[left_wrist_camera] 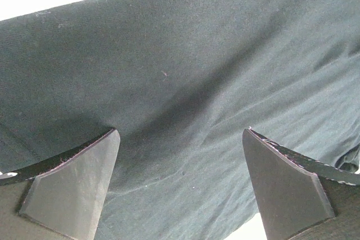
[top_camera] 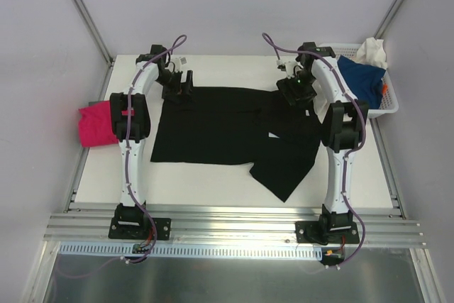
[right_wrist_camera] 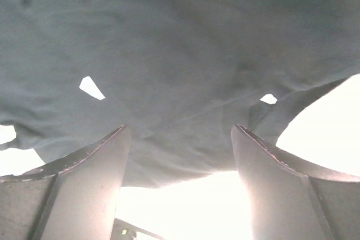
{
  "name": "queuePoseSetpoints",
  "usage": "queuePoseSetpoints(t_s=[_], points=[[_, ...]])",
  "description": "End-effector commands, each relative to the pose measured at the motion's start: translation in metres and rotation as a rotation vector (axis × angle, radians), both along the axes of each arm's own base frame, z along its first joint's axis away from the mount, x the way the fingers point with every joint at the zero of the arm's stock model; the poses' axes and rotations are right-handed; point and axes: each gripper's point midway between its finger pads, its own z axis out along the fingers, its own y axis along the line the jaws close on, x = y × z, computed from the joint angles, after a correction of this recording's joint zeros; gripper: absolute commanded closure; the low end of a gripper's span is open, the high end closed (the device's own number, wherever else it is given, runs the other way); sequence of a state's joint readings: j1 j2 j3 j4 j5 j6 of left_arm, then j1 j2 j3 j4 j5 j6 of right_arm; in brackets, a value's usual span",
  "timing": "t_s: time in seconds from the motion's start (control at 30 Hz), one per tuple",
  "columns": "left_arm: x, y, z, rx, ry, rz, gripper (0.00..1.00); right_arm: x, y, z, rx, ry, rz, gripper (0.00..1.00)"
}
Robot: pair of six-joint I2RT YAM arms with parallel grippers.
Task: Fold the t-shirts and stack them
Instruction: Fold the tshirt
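**Q:** Status?

**A:** Counter [top_camera: 213, 182]: black t-shirt [top_camera: 213, 129] lies spread flat at the middle, first fold not begun. Pink t-shirt [top_camera: 96, 124] sits at the left edge. Left jaws and right jaws are spread over the black tee's far edge, pinching nothing.

**Q:** Next?

**A:** My judgement: pinch both far corners and draw them toward me.

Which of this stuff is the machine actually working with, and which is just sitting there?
Part of the job: black t-shirt spread on the table.
Just there: pink t-shirt at the table's left edge; blue t-shirt, white t-shirt and a sliver of orange cloth in the basket; the white basket itself.
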State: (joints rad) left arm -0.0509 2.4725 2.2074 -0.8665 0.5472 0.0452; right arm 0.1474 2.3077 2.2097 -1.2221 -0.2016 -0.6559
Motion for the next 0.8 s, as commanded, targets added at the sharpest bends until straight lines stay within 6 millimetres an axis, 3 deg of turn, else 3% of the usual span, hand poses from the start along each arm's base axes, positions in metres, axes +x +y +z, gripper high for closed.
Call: queuePoseSetpoints(t_s=[0.0, 0.13, 0.27, 0.5, 0.77], points=[[-0.005, 0.015, 0.001, 0.075, -0.012, -0.005, 0.06, -0.038, 0.046, 0.042, 0.145, 0.033, 0.058, 0.23], [-0.003, 0.016, 0.005, 0.072, -0.021, -0.002, 0.05, -0.086, 0.083, 0.018, 0.202, 0.209, 0.116, 0.23], [-0.004, 0.017, 0.011, 0.071, -0.028, 0.002, 0.05, -0.103, 0.085, -0.011, 0.188, 0.331, 0.132, 0.23], [-0.006, 0.023, 0.017, 0.078, -0.028, 0.016, 0.05, -0.101, 0.041, -0.049, 0.069, 0.420, 0.109, 0.22], [0.003, 0.034, 0.017, 0.091, -0.043, 0.041, 0.05, -0.103, 0.001, -0.045, 0.029, 0.423, 0.044, 0.22]])
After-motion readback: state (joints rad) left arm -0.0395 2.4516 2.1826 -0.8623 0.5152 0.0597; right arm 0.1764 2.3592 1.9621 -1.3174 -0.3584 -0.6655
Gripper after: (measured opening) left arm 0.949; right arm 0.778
